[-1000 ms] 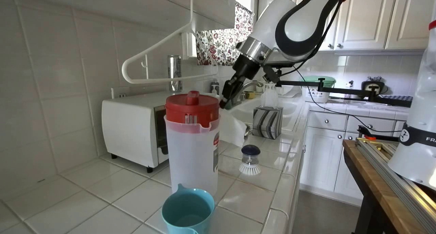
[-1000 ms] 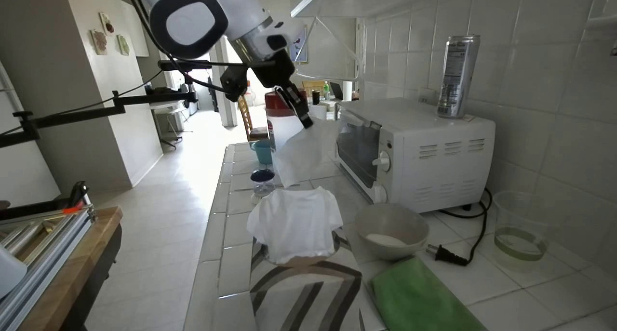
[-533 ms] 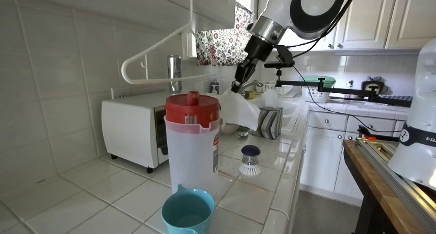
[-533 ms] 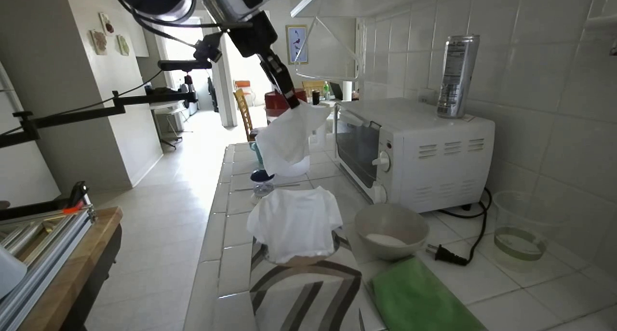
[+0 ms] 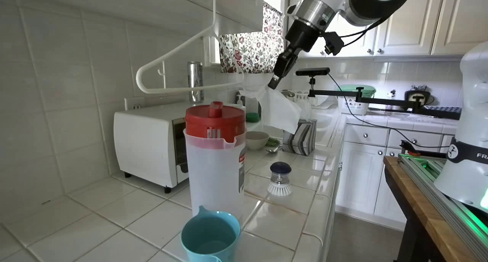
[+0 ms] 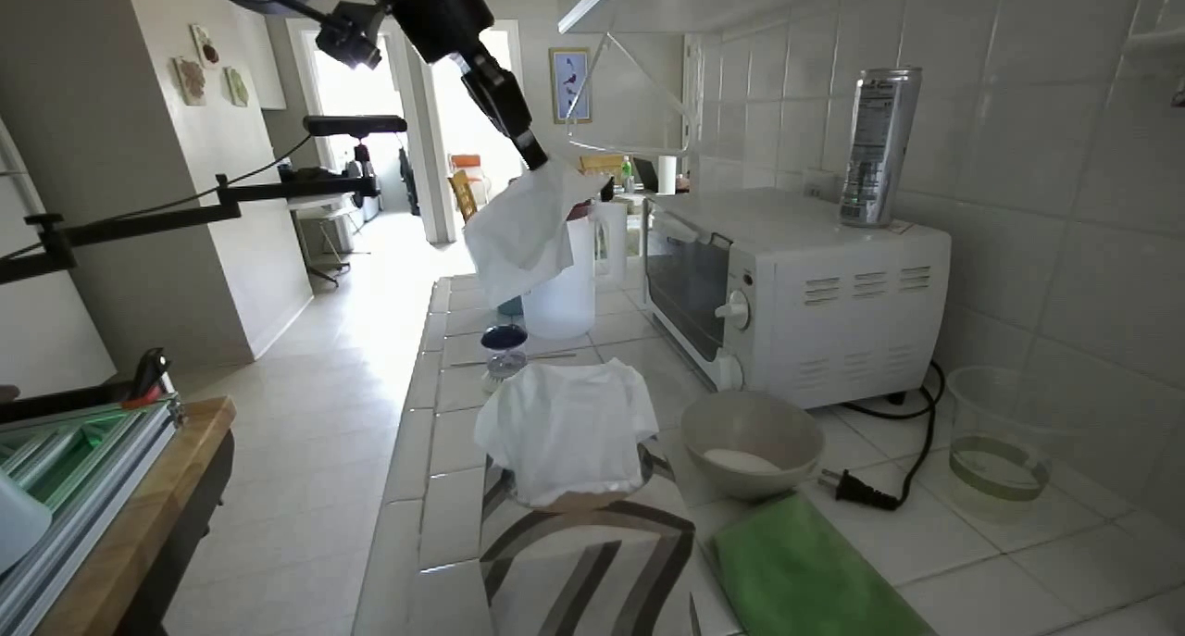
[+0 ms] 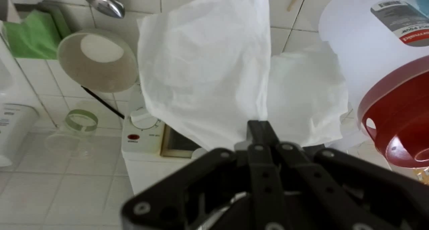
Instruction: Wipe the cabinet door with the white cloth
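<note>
My gripper is shut on the white cloth, which hangs below the fingertips in loose folds. The gripper and cloth are in the air above the tiled counter, near the pitcher. In the wrist view the closed fingertips pinch the cloth, which spreads to both sides. White upper cabinet doors and lower cabinet doors show at the back of an exterior view. A nearer upper cabinet hangs above the toaster oven. The cloth touches no cabinet door.
A white toaster oven carries a can. A red-lidded pitcher, blue cup, brush, striped tissue box, bowl and green cloth are on the counter. A white hanger hangs from above.
My gripper has risen and moved away from the toaster oven and pitcher, carrying the cloth with it. The bowl now shows in an exterior view. The rail by the robot base now glows green.
</note>
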Action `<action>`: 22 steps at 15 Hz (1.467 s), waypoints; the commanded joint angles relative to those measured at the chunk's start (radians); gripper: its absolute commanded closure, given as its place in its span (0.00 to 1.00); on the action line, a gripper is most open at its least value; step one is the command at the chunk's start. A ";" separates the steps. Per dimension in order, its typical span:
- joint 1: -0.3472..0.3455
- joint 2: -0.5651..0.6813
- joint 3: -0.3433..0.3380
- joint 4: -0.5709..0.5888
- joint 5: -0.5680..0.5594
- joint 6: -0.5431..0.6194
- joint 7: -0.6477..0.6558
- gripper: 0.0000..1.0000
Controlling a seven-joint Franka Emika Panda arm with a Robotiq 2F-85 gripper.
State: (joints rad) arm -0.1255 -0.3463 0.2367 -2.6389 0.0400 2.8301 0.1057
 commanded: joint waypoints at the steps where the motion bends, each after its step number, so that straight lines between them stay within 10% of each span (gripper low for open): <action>1: 0.001 -0.049 -0.002 -0.024 -0.095 0.024 0.081 1.00; 22: -0.084 -0.184 0.095 -0.013 -0.320 0.102 0.139 1.00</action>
State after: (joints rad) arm -0.1702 -0.4947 0.3056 -2.6395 -0.2330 2.9138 0.2405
